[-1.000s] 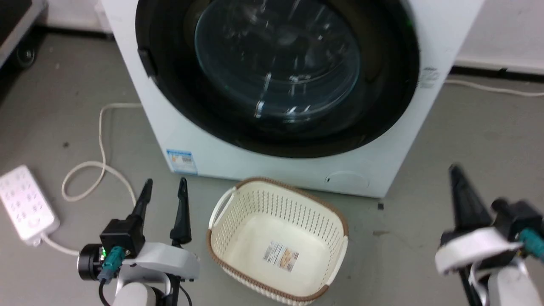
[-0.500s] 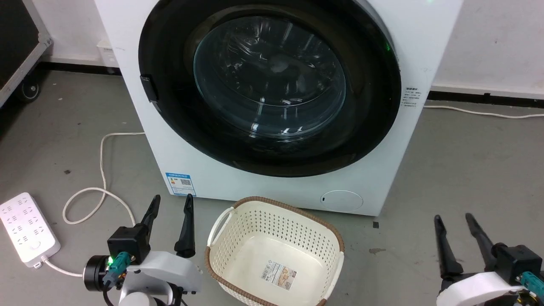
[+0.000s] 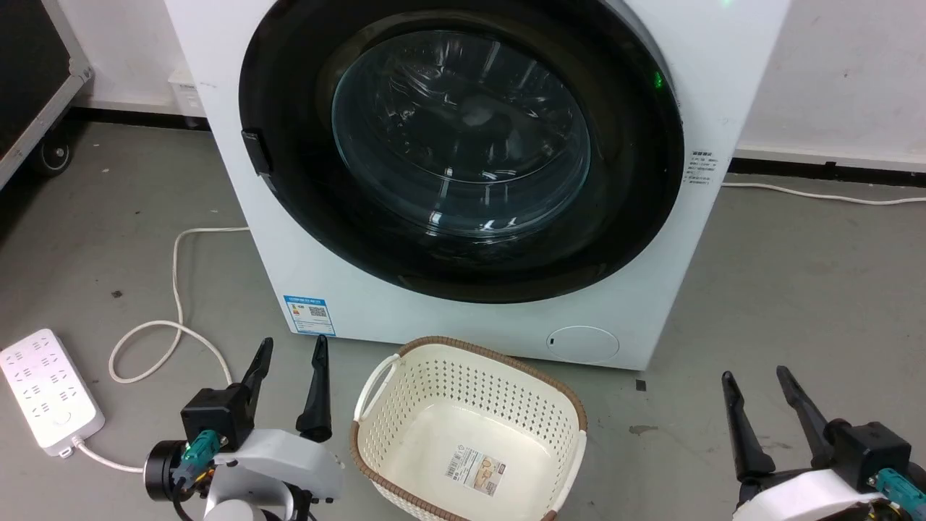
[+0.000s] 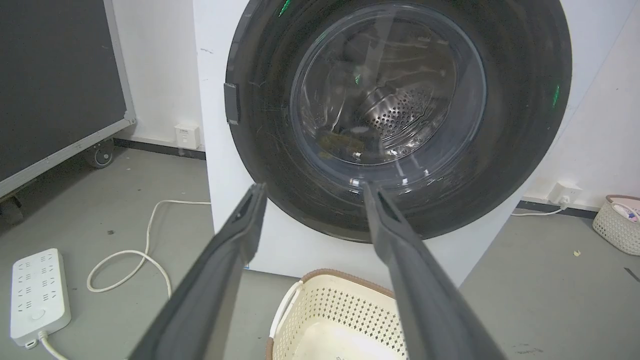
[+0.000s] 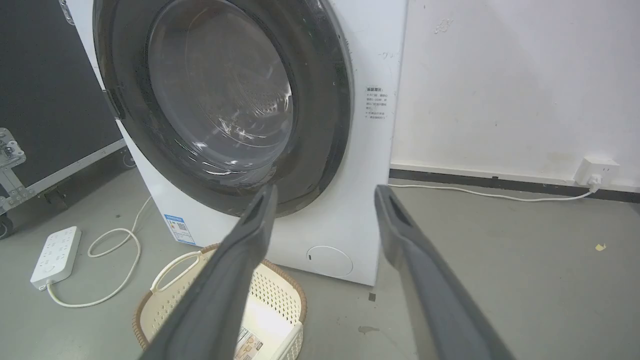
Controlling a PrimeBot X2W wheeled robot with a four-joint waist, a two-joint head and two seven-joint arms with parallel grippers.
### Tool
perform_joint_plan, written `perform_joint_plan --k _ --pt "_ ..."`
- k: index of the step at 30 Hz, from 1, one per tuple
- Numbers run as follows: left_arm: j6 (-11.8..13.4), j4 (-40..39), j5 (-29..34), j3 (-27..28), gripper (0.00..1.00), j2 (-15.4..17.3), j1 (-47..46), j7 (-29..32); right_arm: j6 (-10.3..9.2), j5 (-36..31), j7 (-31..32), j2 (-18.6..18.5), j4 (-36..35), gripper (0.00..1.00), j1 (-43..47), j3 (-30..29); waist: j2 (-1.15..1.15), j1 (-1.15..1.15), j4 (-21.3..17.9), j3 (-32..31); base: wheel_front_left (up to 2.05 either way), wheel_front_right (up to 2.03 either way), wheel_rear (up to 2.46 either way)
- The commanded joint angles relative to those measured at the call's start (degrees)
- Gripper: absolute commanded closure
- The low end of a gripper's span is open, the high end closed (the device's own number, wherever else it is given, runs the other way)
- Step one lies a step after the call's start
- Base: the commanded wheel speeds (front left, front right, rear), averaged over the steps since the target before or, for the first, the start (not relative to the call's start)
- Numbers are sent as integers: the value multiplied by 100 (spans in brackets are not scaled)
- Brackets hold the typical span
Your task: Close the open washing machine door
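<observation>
The washing machine door (image 3: 463, 145), a big black-rimmed round door with a bulging glass bowl, lies against the white machine's front; whether it is latched I cannot tell. Its handle notch (image 3: 255, 152) sits on the left rim. My left gripper (image 3: 293, 344) hovers low over the floor at the lower left, open and empty, fingers pointing at the machine. My right gripper (image 3: 754, 375) is at the lower right, open and empty too. The door (image 4: 395, 100) shows beyond the left gripper (image 4: 314, 189) in the left wrist view. In the right wrist view the door (image 5: 220, 100) stands past the right gripper (image 5: 326, 190).
A cream laundry basket (image 3: 477, 344) with a brown rim stands on the floor between my grippers, just before the machine. A white power strip (image 3: 43, 387) and its looping cable (image 3: 173, 289) lie at the left. The small round service flap (image 3: 582, 344) is low on the machine. A wheeled black case (image 3: 36, 72) stands far left.
The head camera has tilted, so the whole picture shifted down. My right gripper has come down and a little left, its two fingers now plainly apart. The left gripper and door look unchanged.
</observation>
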Motion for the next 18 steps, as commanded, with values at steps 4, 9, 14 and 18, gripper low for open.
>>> perform_joint_plan --k 4,9,14,18 --pt "18 45 -76 13 0 15 -33 -35 -4 61 -23 11 -29 0 90 48 0 0 9 -3 0 0 0" --pt "22 65 -80 6 100 6 -3 1 0 49 1 0 3 100 14 70 0 0 17 -3 0 0 0" --pt "23 42 -59 5 100 -5 8 20 0 42 19 0 -6 100 15 72 0 0 23 0 0 0 0" --pt "26 -8 -13 19 100 -12 34 57 0 25 57 1 -38 100 17 87 0 0 34 5 0 0 0"
